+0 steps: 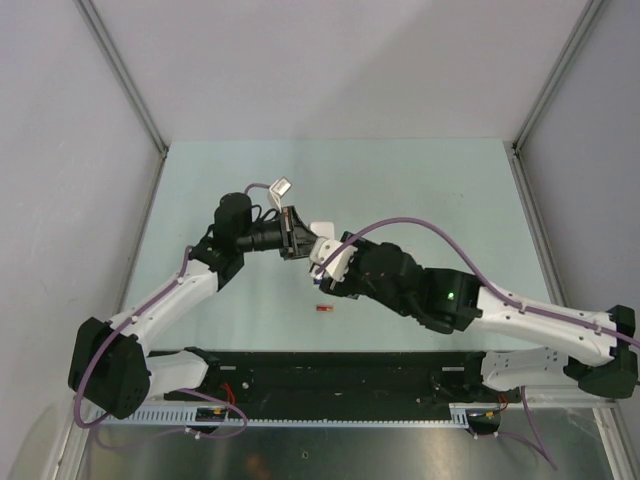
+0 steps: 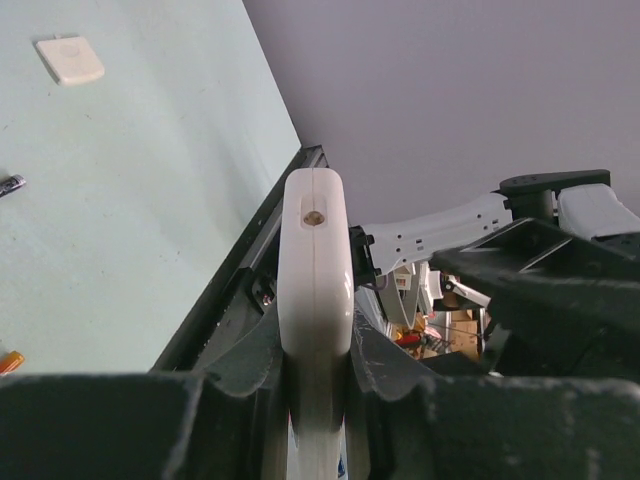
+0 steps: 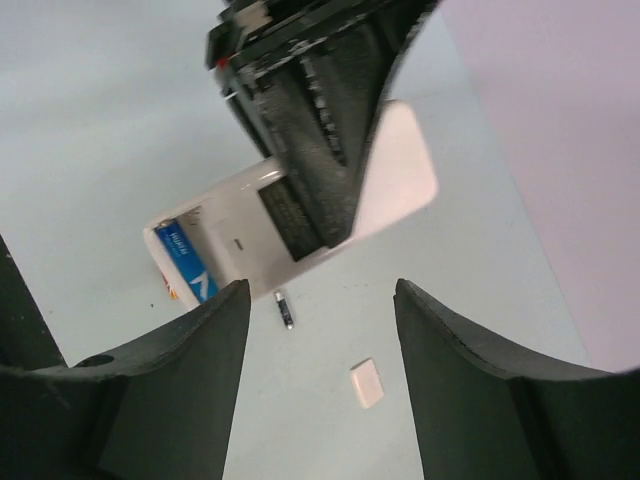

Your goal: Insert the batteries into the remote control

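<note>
A: Where is the slim white plastic remote control (image 3: 235, 225)?
B: Above the middle of the pale green worktop (image 1: 430, 180), clenched in the left pincer (image 1: 296, 236). A bright blue cylindrical battery (image 3: 187, 262) sits in its bay.
A: And the right pincer (image 3: 320, 300)?
B: Released, just beside it.

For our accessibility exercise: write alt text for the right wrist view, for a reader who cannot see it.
The left pincer holds a white remote above the table, its open back showing a blue battery. Below lie a dark battery and a small white plastic piece; the open right pincer frames the foreground.
</note>
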`<state>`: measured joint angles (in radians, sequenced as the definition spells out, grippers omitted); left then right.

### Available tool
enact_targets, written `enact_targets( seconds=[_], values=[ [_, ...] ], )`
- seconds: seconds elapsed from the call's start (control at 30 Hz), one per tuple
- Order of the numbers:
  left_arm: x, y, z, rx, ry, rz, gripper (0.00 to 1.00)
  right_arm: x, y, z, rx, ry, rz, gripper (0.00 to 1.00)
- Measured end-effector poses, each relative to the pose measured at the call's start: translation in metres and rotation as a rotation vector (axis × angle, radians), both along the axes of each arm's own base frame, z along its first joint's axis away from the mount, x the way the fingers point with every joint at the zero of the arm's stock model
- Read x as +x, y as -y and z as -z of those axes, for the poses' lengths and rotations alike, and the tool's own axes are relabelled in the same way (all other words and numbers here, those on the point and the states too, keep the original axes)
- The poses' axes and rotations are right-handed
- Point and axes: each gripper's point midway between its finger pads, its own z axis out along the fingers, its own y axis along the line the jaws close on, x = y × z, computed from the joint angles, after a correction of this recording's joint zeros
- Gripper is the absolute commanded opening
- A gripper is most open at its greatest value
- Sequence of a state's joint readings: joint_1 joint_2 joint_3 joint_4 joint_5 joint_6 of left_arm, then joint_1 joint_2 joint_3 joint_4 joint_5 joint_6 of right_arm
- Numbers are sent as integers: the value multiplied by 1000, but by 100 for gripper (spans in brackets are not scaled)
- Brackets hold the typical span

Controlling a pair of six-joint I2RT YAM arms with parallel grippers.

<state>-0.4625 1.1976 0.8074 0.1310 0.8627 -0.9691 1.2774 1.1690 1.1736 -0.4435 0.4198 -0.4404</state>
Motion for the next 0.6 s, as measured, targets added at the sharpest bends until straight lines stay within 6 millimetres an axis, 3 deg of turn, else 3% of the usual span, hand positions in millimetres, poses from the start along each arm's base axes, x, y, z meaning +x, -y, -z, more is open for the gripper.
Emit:
enact_targets(
  seconds=[0.13, 0.4, 0.6],
  values=[
    [-1, 0, 1, 0, -5, 6, 0, 2, 7, -18, 60, 1, 10, 64],
    [-2, 0, 5, 3, -11, 6, 0, -2, 9, -24, 127, -52, 7, 64],
    [3, 0, 1, -14, 15, -17, 0, 10, 31, -35, 383, -171, 140, 67]
  ],
)
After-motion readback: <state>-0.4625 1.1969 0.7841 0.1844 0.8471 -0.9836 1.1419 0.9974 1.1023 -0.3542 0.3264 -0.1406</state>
